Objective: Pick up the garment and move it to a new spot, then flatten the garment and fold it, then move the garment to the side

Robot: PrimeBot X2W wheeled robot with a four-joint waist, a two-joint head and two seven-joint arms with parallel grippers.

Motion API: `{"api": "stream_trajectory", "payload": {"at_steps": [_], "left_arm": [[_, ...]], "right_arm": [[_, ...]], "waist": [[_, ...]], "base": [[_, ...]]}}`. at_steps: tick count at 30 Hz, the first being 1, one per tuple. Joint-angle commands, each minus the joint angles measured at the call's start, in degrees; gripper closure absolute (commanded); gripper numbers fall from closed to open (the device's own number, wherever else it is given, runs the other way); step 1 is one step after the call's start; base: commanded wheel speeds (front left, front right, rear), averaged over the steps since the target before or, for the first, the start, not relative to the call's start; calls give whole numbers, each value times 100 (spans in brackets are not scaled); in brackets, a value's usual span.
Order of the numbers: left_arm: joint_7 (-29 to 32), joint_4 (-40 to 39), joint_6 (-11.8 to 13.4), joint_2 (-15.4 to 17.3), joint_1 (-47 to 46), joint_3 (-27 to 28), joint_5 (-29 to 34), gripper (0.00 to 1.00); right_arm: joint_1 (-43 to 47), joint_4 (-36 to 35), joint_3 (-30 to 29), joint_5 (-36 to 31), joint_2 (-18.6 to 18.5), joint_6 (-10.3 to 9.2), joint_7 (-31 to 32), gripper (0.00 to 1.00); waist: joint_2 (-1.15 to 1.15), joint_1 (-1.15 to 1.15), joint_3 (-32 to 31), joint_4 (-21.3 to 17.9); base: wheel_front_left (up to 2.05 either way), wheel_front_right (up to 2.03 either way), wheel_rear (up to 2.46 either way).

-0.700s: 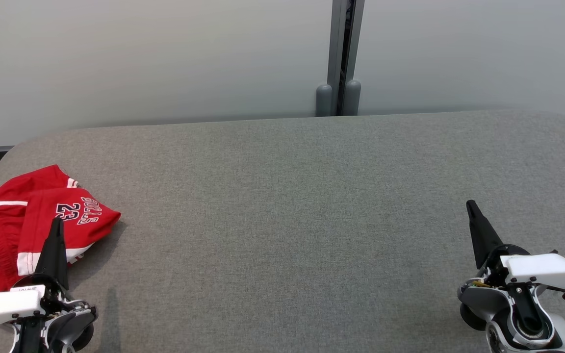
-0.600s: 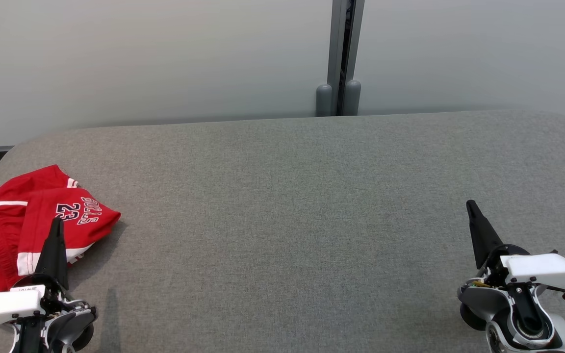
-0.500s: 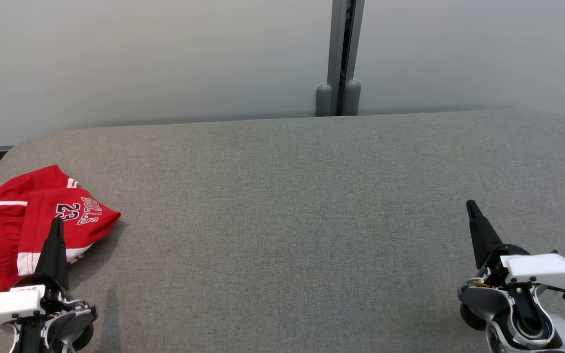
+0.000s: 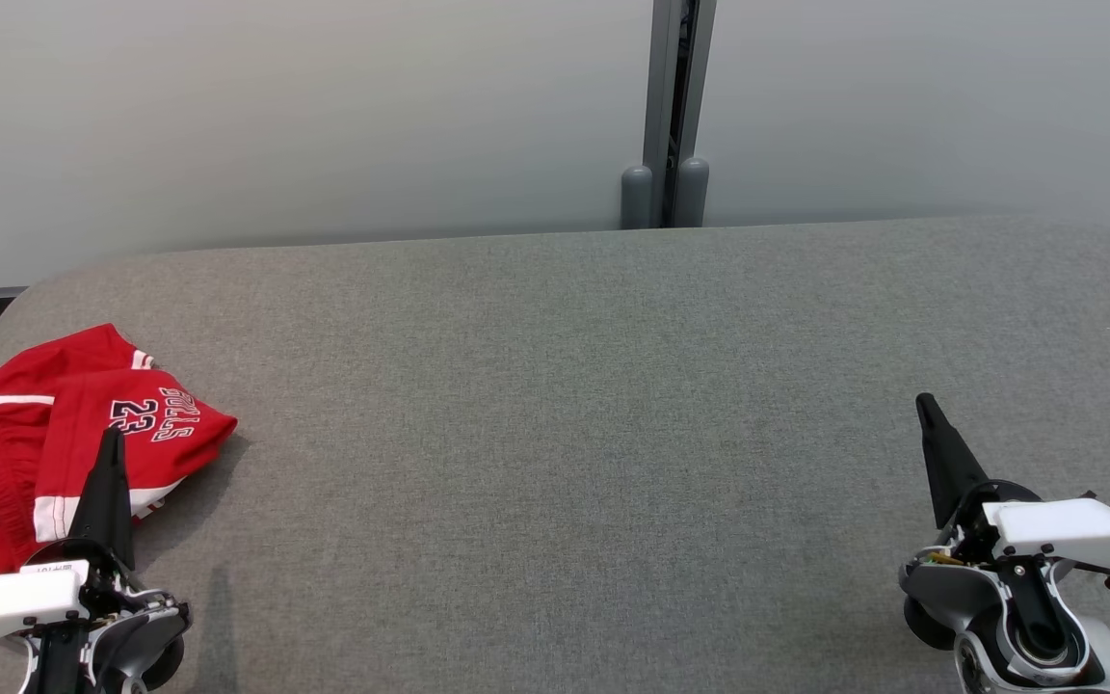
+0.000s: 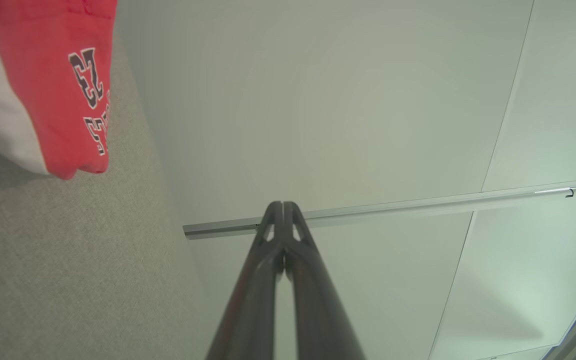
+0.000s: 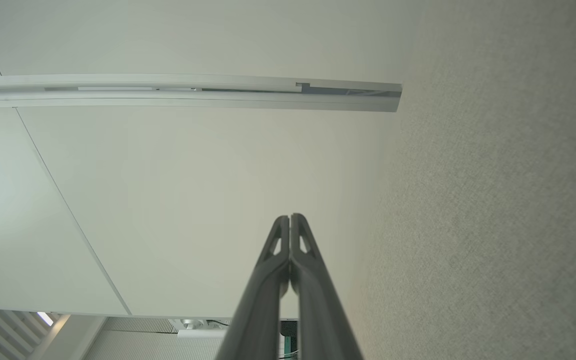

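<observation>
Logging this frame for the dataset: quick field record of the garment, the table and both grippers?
garment: red with white stripes, crumpled, unfolded, at the table's left end
table: grey fabric top
left gripper: shut, holding nothing, near the garment
right gripper: shut, holding nothing, over bare table at the right
stage: garment not yet picked up

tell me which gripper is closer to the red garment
The left gripper: in the head view it overlaps the red garment at the left of the table; the right gripper is far across it.
</observation>
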Motion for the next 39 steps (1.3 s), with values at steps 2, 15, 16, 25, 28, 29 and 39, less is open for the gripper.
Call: {"api": "stream_trajectory", "payload": {"at_steps": [2, 15, 16, 25, 28, 29, 39], "left_arm": [[-1, -16, -30, 31, -54, 13, -45, 100], [-1, -16, -30, 31, -54, 13, -45, 100], [-1, -16, -30, 31, -54, 13, -45, 100], [-1, -16, -30, 31, -54, 13, -45, 100], [-1, -16, -30, 31, -54, 13, -45, 100], [-1, -16, -30, 31, -54, 13, -45, 100], [-1, -16, -30, 31, -54, 13, -45, 100]], "right_arm": [[-48, 27, 1, 18, -34, 15, 22, 100], [-48, 27, 1, 18, -34, 15, 22, 100], [-48, 27, 2, 18, -34, 15, 22, 100], [-48, 27, 1, 18, -34, 15, 22, 100], [-48, 27, 1, 18, -34, 15, 22, 100], [-48, 27, 2, 18, -34, 15, 22, 100], [-48, 27, 2, 18, -34, 15, 22, 100]], "waist": [[0, 0, 0, 0], [0, 0, 0, 0], [0, 0, 0, 0], [0, 0, 0, 0], [0, 0, 0, 0], [0, 0, 0, 0], [0, 0, 0, 0]], "base": [[0, 0, 0], [0, 0, 0], [0, 0, 0], [0, 0, 0], [0, 0, 0], [0, 0, 0], [0, 0, 0]]}}
